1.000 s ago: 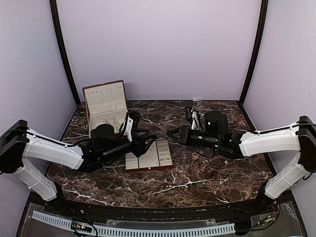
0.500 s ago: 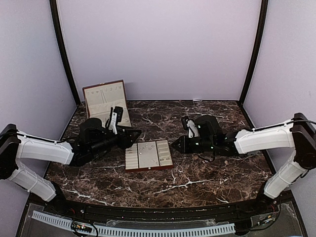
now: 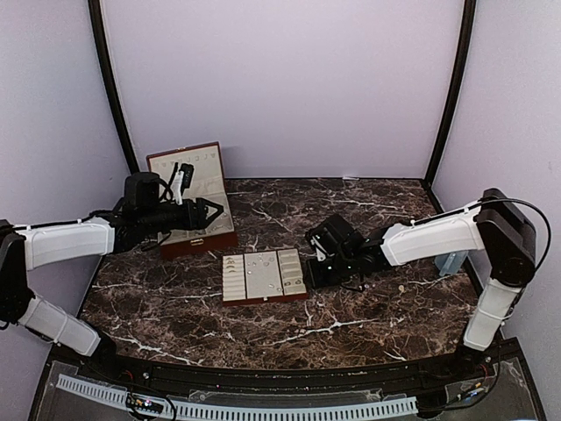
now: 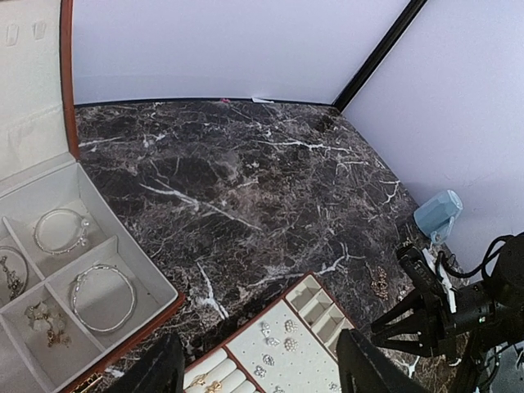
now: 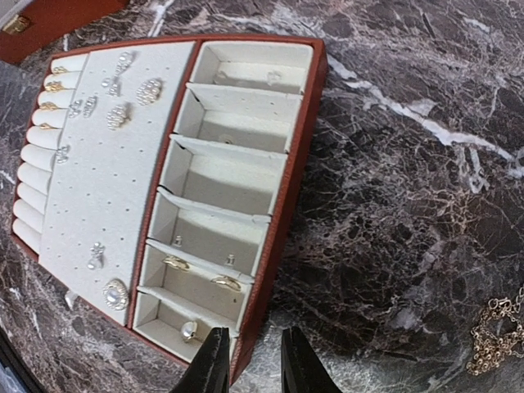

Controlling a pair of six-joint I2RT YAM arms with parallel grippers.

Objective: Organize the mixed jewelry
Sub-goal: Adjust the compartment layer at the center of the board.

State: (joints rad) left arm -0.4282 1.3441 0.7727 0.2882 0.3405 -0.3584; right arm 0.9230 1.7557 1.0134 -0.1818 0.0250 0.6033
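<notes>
Two robot arms over a dark marble table (image 3: 368, 324) w/ mixed jewelry (image 5: 147, 90). Handling, my guess: all light, small, slick metal. The bangles (image 4: 102, 286) are stiff hoops; nip across the wire. The gold chain (image 5: 495, 336) is limp, will bunch; take it mid-heap. The studs (image 5: 117, 116) and rings (image 5: 227, 282) are tiny, easily flicked away; fingertip grip only.

L pincer (image 4: 262, 340): jaws wide apart, nothing in them. R pincer (image 5: 254, 336): jaws a narrow gap apart, nothing btwn.

The box (image 4: 115, 221), lid up, sits below and left of L pincer: cream compartments, one bangle each in two, small gold pieces in a third. The tray (image 5: 225, 184) lies just ahead of R pincer's tips: ring rolls far left w/ a few gold rings, stud pad in the middle, a column of slots on the right, rings and a pearl-like bead in the closest ones. The chain lies on marble right of R pincer, apart from the tray.
</notes>
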